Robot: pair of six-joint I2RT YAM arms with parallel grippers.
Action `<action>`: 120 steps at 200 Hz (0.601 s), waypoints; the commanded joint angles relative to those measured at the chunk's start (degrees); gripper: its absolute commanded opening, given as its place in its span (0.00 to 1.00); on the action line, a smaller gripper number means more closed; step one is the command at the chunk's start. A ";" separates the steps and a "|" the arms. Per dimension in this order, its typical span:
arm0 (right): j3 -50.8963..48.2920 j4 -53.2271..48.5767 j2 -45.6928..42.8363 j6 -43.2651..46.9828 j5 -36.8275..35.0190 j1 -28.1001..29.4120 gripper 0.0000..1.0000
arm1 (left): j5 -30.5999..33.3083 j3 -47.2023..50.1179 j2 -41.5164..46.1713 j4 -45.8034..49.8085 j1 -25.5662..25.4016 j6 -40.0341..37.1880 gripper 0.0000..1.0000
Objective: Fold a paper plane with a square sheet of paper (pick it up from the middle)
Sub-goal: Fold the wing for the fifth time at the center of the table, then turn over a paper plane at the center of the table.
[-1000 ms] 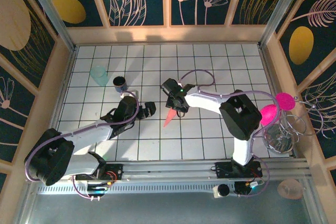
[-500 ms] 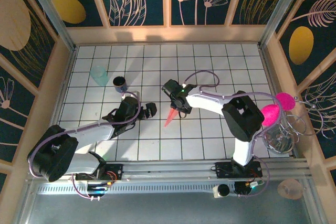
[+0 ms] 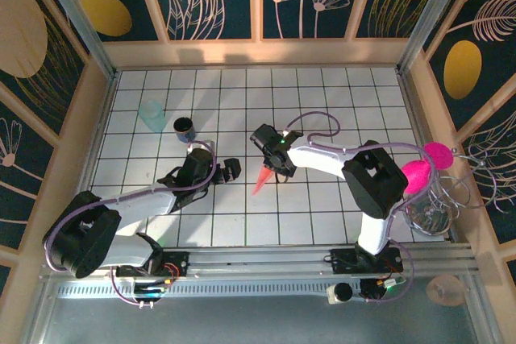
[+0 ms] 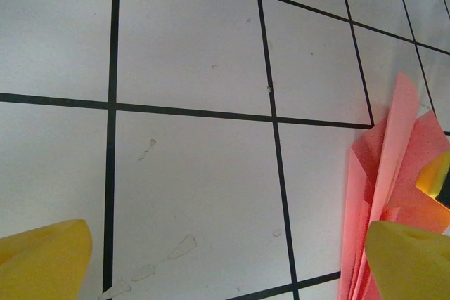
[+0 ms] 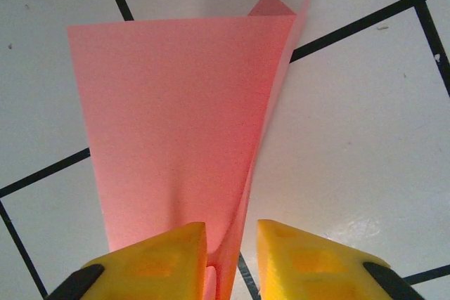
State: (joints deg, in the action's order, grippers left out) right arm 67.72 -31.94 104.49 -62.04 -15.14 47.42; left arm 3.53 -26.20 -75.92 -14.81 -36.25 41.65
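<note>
The salmon-pink paper plane [image 3: 263, 178] lies on the tiled table near its middle, its point toward the near edge. My right gripper [image 3: 278, 168] is at the plane's wide far end. In the right wrist view the plane [image 5: 176, 117] fans out ahead, and its centre fold stands between my yellow fingers [image 5: 158, 258]. The right gripper [image 5: 232, 244] is open by a narrow gap, with the fold against the left finger and apart from the right one. My left gripper [image 3: 228, 170] is wide open just left of the plane [image 4: 390, 173], and nothing sits between its jaws [image 4: 225, 265].
A pale teal cup [image 3: 151, 115] and a dark cup [image 3: 185, 127] stand at the far left of the table. Two magenta discs [image 3: 438, 155] and a wire rack [image 3: 439, 203] sit at the right edge. Wooden walls enclose the table.
My right jaws have narrowed around the plane's centre fold, and that gripper has shifted slightly to the right. The left gripper stays wide open in place.
</note>
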 commanded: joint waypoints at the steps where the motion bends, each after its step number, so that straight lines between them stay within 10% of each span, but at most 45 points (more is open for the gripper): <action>1: -0.83 -0.48 -2.35 -1.64 -1.78 0.22 0.23 | 0.13 -0.70 -0.52 -0.80 0.37 0.78 0.99; 120: -4.75 14.09 -11.29 13.16 1.69 -2.18 0.00 | -0.33 -0.71 1.78 -1.18 2.01 3.14 0.99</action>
State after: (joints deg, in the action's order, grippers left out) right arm 64.88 -27.53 99.22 -58.30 -14.83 46.48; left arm 3.49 -26.20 -76.20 -14.81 -35.18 43.27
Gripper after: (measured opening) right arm 0.053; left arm 0.989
